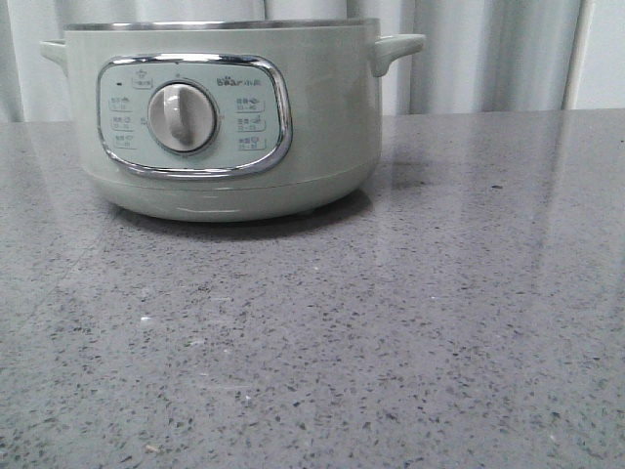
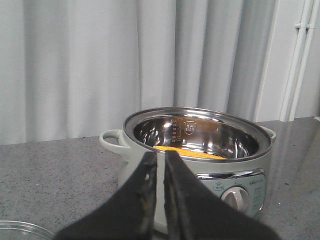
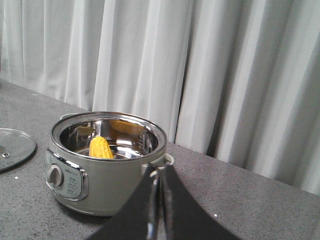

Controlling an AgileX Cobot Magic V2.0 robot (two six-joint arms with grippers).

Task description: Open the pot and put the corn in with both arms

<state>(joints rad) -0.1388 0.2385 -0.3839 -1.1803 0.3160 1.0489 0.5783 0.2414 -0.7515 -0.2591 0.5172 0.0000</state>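
The pale green pot (image 1: 322,127) stands uncovered at the back left of the grey table, its dial facing me. In the right wrist view the pot (image 3: 110,185) shows its steel bowl, with the yellow corn (image 3: 101,148) lying inside against the near wall. The left wrist view looks into the pot (image 2: 131,167) too, where a strip of the corn (image 2: 195,154) shows above the rim. My left gripper (image 2: 160,156) is shut and empty, held back from the pot. My right gripper (image 3: 160,172) is shut on nothing, off to the pot's handle side. Neither gripper appears in the front view.
A glass lid (image 3: 12,147) lies flat on the table beside the pot; its edge (image 2: 20,230) also shows in the left wrist view. A pale pleated curtain (image 1: 488,49) hangs along the table's far edge. Bare speckled tabletop (image 1: 391,342) stretches in front of the pot.
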